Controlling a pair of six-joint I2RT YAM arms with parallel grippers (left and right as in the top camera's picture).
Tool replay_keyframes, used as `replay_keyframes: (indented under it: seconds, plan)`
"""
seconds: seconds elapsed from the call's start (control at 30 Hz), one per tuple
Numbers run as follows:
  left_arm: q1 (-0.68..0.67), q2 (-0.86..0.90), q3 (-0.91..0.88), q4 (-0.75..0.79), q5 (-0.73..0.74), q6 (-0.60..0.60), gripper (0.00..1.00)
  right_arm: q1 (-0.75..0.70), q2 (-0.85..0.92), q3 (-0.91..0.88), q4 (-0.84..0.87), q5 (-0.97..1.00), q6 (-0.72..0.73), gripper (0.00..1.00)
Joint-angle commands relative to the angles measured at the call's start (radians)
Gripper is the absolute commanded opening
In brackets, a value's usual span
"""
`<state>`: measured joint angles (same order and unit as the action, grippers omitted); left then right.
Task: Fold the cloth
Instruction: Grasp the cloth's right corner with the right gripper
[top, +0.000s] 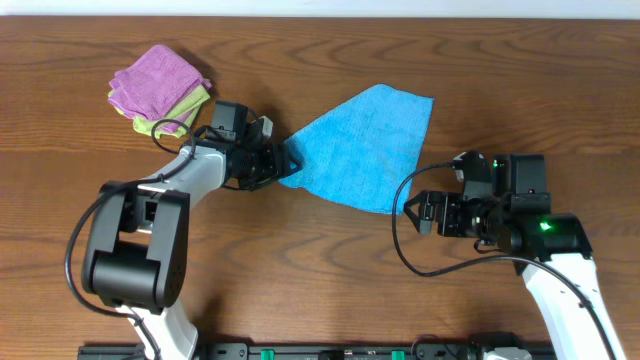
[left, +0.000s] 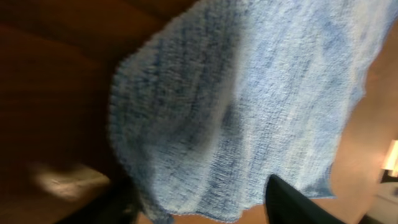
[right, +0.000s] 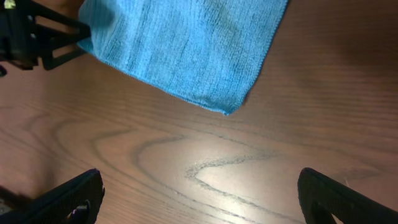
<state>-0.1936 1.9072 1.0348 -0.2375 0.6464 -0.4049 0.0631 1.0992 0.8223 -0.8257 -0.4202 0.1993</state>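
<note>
Left tool closes on the cloth corner; right tool gapes.

The cloth in mid-frame is plain sky-blue with no pattern; the left wrist view shows its weave flecked paler and darker blue. At upper left, the purple cloth is pinkish-violet and lies over the green cloth, a light yellow-green. The table is reddish-brown wood with wavy darker grain. The left gripper and right gripper are black
</note>
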Motion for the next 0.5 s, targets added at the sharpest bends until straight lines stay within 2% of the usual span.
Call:
replay_keyframes:
  seconds: [0.0, 0.07, 0.1, 0.13, 0.27, 0.47]
  plan:
    - [-0.003, 0.086, -0.038, -0.017, -0.122, 0.025, 0.47, -0.006, -0.007, -0.006, -0.001, -0.034, 0.014, 0.99]
    - [-0.003, 0.096, -0.038, -0.017, -0.117, 0.035, 0.27, -0.005, -0.007, -0.006, -0.002, -0.033, 0.014, 0.99]
    - [-0.003, 0.098, -0.038, -0.017, -0.117, 0.043, 0.11, -0.006, -0.007, -0.006, -0.002, -0.034, 0.014, 0.99]
    - [-0.003, 0.098, -0.038, -0.019, -0.114, 0.047, 0.06, -0.006, -0.007, -0.006, -0.005, -0.033, 0.013, 0.99]
    - [0.011, 0.089, -0.029, -0.037, -0.076, 0.082, 0.05, -0.006, -0.006, -0.023, -0.003, -0.024, 0.009, 0.99]
    - [0.043, 0.051, 0.044, -0.189, -0.07, 0.169, 0.06, -0.006, 0.029, -0.17, 0.106, -0.039, 0.039, 0.98]
